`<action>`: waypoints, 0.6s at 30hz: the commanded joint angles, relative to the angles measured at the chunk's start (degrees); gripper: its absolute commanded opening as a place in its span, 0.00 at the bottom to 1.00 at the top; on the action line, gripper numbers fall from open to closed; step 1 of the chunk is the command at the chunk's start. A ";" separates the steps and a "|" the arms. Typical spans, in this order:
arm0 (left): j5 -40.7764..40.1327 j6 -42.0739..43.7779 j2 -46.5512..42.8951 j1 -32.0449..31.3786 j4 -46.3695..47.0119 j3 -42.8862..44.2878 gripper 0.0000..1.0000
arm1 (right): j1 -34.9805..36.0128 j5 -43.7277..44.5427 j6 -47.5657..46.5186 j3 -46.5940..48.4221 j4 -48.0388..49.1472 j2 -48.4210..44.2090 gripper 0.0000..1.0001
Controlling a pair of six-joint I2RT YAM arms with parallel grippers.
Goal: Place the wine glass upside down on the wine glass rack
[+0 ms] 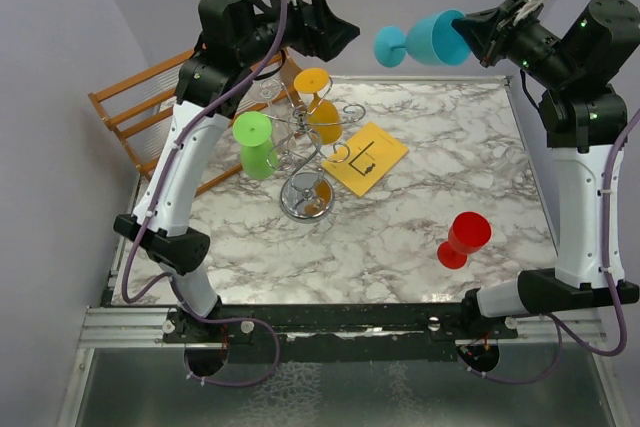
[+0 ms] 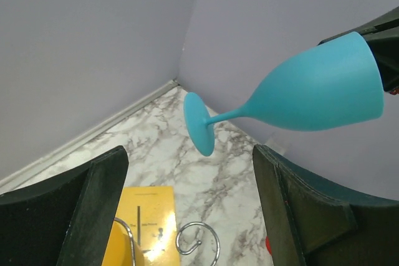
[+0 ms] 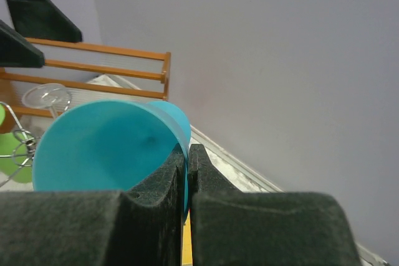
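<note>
A blue wine glass (image 1: 430, 39) hangs sideways high over the table's far edge, its foot pointing left. My right gripper (image 1: 478, 35) is shut on its rim; in the right wrist view the rim (image 3: 100, 147) is pinched between the two pads of that gripper (image 3: 187, 151). My left gripper (image 1: 350, 35) is open just left of the foot. From the left wrist, the glass (image 2: 312, 91) lies ahead of the left gripper (image 2: 189, 154), with nothing between its fingers. The chrome wine glass rack (image 1: 307, 195) stands below on the marble, with a wire loop (image 2: 198, 241) of it showing.
An orange glass (image 1: 318, 102) and a green glass (image 1: 255, 144) hang on the rack. A yellow card (image 1: 366, 157) lies beside it. A red glass (image 1: 463, 239) stands at the near right. A wooden slatted shelf (image 1: 140, 107) leans at the far left.
</note>
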 commanded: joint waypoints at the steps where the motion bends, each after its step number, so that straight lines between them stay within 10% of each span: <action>1: 3.79 -5.96 1.50 -1.12 1.66 0.49 0.83 | 0.12 -6.31 3.51 1.22 2.09 -1.21 0.01; 18: 10.94 -19.81 1.53 -1.83 8.07 -10.31 0.60 | 0.12 -12.17 6.22 2.14 3.20 -1.52 0.01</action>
